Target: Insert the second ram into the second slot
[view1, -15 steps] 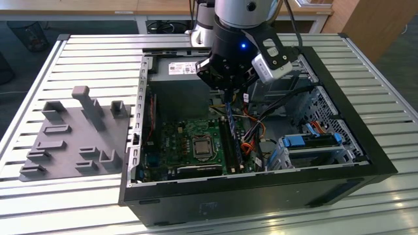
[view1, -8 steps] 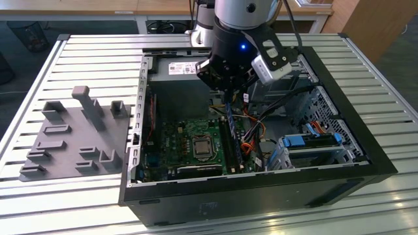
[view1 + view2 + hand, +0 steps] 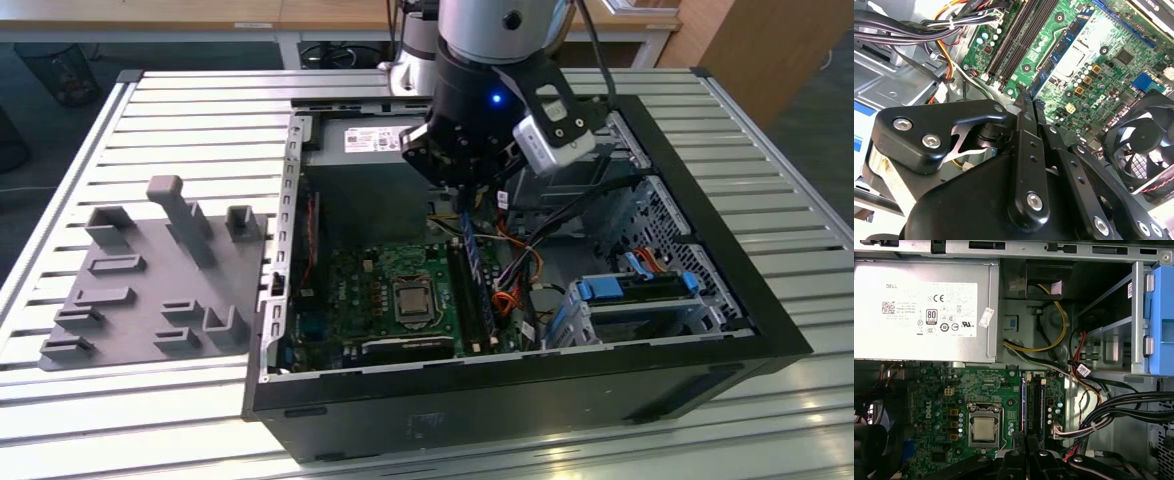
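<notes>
Slatted table (image 3: 134, 110) | computer case (image 3: 747, 330) | white-labelled power supply (image 3: 924, 310) | gripper (image 3: 1024, 95) closed near blue ram (image 3: 473, 285)

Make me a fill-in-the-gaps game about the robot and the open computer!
The gripper hangs over the motherboard, which is ____.
The memory stick standing in a slot is ____.
The grey holder lies on the exterior view's ____ of the computer case.
Missing words: green; blue; left.

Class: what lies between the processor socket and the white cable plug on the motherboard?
The long black memory slots, side by side between the processor socket and the white cable plug, shown in the first wrist view.
</notes>
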Motion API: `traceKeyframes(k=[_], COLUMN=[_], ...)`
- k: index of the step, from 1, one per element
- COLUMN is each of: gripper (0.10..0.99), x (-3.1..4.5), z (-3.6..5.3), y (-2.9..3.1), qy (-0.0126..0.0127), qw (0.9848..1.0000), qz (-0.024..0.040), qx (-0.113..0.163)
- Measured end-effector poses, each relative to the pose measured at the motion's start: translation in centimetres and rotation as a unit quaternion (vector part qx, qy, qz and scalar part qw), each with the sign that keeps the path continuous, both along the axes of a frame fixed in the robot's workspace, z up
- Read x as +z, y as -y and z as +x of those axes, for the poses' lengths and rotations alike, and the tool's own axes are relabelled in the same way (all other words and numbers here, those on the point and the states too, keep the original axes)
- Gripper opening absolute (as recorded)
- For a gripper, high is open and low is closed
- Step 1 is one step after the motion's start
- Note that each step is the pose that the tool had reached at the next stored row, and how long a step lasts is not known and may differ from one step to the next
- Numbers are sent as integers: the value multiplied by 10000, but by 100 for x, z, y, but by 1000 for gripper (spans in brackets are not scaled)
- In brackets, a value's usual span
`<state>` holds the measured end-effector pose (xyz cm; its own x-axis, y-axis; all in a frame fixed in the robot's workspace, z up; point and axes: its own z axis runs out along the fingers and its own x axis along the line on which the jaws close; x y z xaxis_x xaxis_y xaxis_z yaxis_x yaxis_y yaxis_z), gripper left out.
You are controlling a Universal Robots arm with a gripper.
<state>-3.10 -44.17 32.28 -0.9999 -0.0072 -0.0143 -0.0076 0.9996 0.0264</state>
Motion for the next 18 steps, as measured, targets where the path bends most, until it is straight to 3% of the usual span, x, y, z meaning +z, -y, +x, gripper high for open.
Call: traceKeyframes(k=[18], gripper=[137], x=[-59], z=[0], y=[5], qy=[0], qw=[10000], qz=[0], qx=[0])
